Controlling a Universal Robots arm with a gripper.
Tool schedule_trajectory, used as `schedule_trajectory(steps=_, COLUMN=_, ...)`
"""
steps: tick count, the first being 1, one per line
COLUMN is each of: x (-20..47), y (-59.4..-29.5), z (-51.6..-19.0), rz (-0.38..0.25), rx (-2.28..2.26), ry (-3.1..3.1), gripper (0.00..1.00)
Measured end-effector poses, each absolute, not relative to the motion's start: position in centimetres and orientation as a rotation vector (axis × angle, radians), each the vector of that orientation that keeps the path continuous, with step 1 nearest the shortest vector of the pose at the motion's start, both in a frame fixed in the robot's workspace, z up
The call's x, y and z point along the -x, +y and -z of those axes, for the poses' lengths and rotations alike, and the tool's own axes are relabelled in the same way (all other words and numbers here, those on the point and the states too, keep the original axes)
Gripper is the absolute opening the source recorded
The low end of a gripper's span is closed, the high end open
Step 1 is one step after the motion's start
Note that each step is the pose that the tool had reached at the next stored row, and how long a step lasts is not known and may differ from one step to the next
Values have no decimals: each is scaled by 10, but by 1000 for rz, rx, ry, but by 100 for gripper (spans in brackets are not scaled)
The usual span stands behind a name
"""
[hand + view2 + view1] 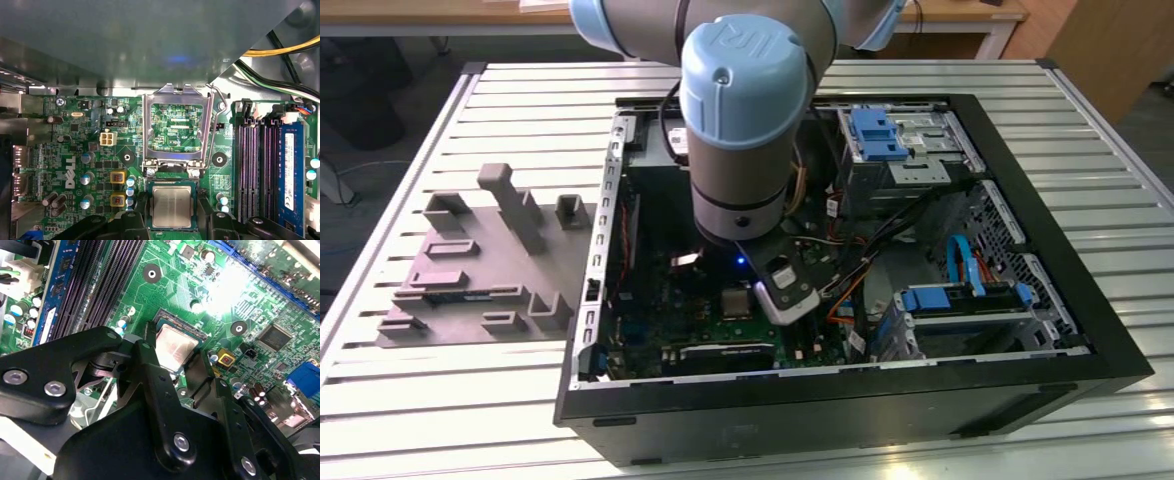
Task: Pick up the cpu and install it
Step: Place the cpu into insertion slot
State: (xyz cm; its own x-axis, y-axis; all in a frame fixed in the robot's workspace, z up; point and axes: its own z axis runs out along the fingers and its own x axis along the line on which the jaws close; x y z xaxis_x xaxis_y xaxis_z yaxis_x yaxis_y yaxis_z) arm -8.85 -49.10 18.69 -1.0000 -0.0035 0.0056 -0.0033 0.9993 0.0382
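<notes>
Seating step: cpu [171, 206] lying in socket [175, 321], claw [173, 220] slightly open astride it, gripping nothing; hinged frame [146, 130] raised, not yet latched

Shiny metal cpu [172, 206], glossy motherboard [131, 172] (bare steel latch frame [146, 127])

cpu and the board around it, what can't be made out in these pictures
- First wrist view: the end effector hides the board beside the cpu.
- Second wrist view: the end effector covers part of the cpu; glare blanks some board.
- Exterior view: the arm hides the board under it.
</notes>
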Motion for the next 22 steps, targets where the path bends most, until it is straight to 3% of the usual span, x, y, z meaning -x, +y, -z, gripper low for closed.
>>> schedule_trajectory(steps=2, x=89, y=-491, z=-187, rz=60, rx=-5, ry=-3136, gripper=48)
schedule_trajectory(steps=3, x=89, y=-491, z=-187, rz=59, rx=-5, ry=-3136, gripper=54)
schedule_trajectory(steps=20, x=88, y=-491, z=-190, rz=61, rx=-5, ry=-3135, gripper=54)
schedule_trajectory(steps=22, x=88, y=-491, z=-190, rz=61, rx=-5, ry=-3135, gripper=47)
